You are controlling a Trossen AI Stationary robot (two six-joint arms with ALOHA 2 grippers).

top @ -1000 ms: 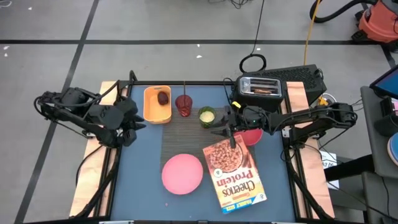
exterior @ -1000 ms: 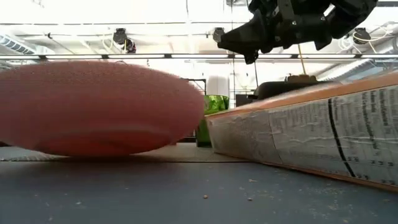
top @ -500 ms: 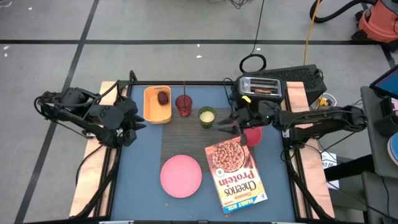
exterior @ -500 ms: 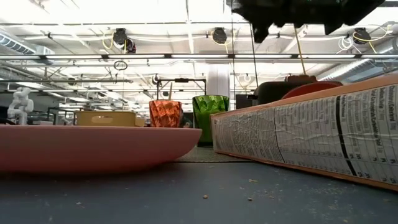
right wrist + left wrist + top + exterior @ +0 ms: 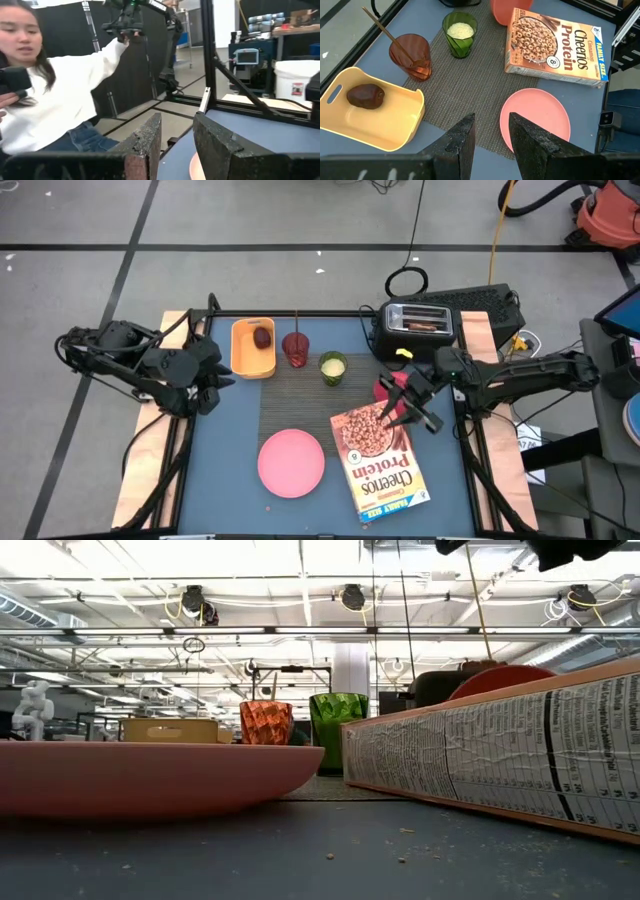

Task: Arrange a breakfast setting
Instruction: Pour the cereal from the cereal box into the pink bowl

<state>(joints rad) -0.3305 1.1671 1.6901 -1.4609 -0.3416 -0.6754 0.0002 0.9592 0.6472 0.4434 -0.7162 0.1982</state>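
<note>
- The high view alone shows both arms. The left gripper point(image 5: 208, 380) waits well to the left of the placemat point(image 5: 300, 395). The right gripper point(image 5: 405, 408) hangs over the cereal box's point(image 5: 380, 460) top corner, with the red bowl point(image 5: 386, 388) just beside it.
- Each wrist view shows its own fingers slightly spread, pinching nothing.
- Only the right wrist view shows a person point(image 5: 60, 100) in a white sleeve beyond the table.
- The low view shows only the bowl's rim, behind the box.
- One of each: pink plate point(image 5: 292, 462), bowl, red tumbler point(image 5: 295, 348), green cup point(image 5: 333, 367), fruit point(image 5: 262, 338), toast point(image 5: 420, 326).
- The yellow tray point(image 5: 243, 360) holds the fruit, the toaster point(image 5: 418, 335) holds the toast, and the tumbler holds a stick. All lie beyond the right gripper; the plate is nearer.
</note>
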